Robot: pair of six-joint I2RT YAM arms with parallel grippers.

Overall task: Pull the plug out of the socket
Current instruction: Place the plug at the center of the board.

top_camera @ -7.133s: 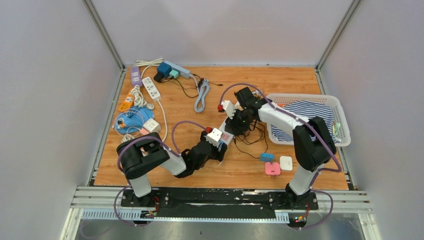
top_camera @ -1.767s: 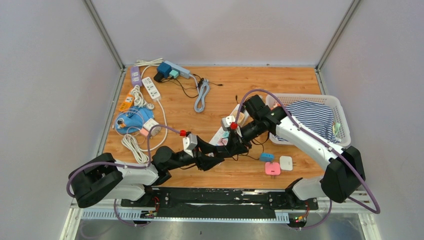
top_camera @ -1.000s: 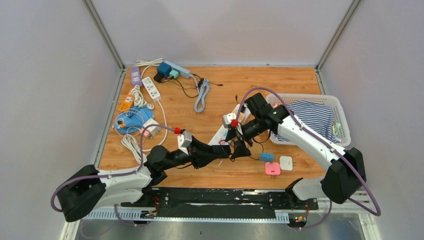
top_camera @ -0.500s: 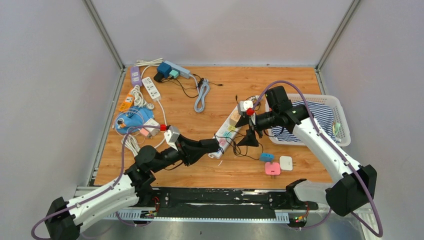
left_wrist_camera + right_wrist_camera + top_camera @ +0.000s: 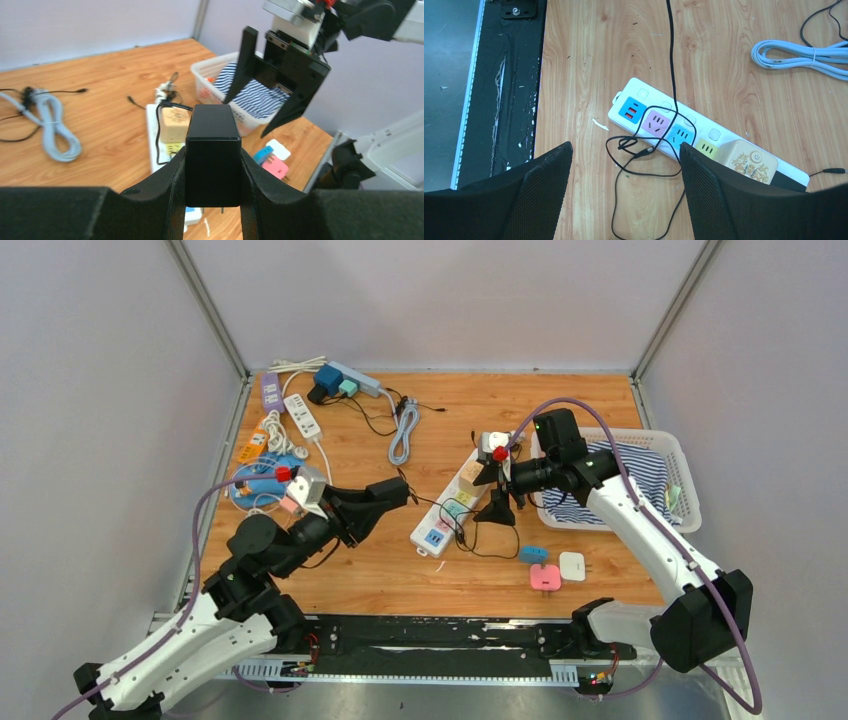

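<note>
Plug (image 5: 212, 155) wedged between left gripper (image 5: 394, 493) fingers (image 5: 172, 176), clear of strip (image 5: 447, 512).

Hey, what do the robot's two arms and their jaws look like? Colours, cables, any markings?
The left arm and right arm both have white links with black joints. A purple cable loops along each. Each wrist carries a white block with a red cap. The jaws are black, broad and tapering, with a fine mesh-like texture on their inner faces.
</note>
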